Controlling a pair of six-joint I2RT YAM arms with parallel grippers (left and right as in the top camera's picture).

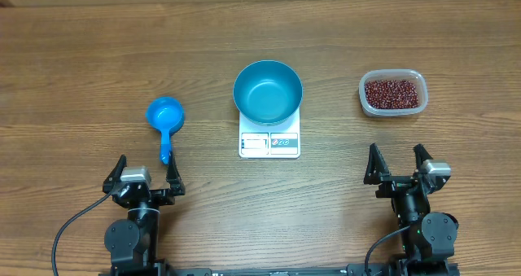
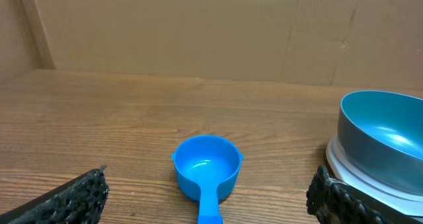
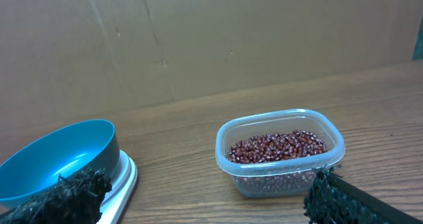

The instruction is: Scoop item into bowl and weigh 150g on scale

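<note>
Wood table (image 1: 81, 48), cardboard behind. Red-brown beans (image 1: 393, 93) in clear tub (image 1: 364, 89) at 2 o'clock, dead ahead of R gripper (image 1: 396, 154), apart. Teal bowl (image 1: 268, 91) sits on scale (image 1: 269, 143), ctr. Blue scoop (image 1: 165, 117) at 9 o'clock, just ahead of L gripper (image 1: 146, 164). Both jaw pairs spread wide, holding nothing.

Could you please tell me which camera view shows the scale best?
The overhead view: the scale lies face up, its display panel and buttons clear in front of the bowl standing on it. The left wrist view shows only a white edge beneath the bowl; the right wrist view likewise shows just a corner.
</note>
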